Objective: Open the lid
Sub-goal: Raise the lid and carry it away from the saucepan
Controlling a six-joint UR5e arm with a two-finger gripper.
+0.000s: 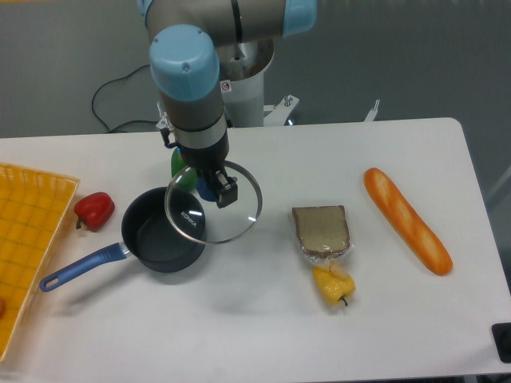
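The lid point(233, 218), clear glass with a thin metal rim and small white lettering, hangs in the air, level with the table, above and to the right of the dark blue saucepan point(162, 237). My gripper point(214, 188) points down and is shut on the lid's blue knob point(207, 190). The lid's left edge still overlaps the pan's right rim as seen from the camera. The pan stands uncovered with its blue handle point(80, 267) pointing to the lower left.
A green pepper point(180, 171) sits behind the lid, partly hidden by my arm. A red pepper point(94, 211) lies left of the pan, next to a yellow tray point(28, 239). Packaged bread point(321, 230), a yellow pepper point(333, 286) and a baguette point(406, 220) lie to the right.
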